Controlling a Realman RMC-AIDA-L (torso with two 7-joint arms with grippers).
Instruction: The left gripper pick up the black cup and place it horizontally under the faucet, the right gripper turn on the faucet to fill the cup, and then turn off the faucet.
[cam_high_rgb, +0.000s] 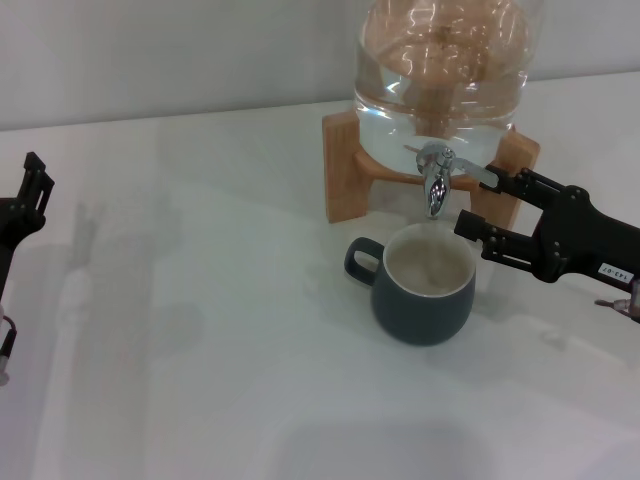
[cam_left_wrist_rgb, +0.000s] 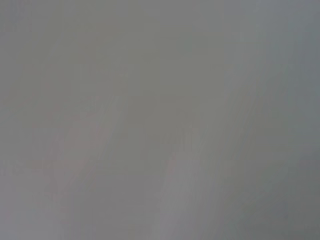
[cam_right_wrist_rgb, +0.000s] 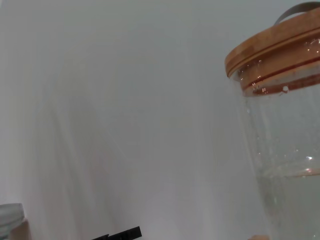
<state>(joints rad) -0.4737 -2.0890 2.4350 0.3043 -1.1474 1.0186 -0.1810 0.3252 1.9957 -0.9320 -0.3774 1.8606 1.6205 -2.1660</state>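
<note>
Now the cup (cam_high_rgb: 424, 290) stands upright on the worktop (cam_high_rgb: 220, 380) under the faucet (cam_high_rgb: 437, 178). The right claw (cam_high_rgb: 476, 200) is open, one prong at the lever, the other lower beside the cup. Swing the lever gently without nudging the cup. The left claw (cam_high_rgb: 30, 185) waits far left; it is open.

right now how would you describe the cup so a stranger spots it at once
Find the glass dispenser on its wooden stand. Just below its chrome faucet stands the cup: squat, dark blue-grey, cream inside, loop handle pointing left.
</note>
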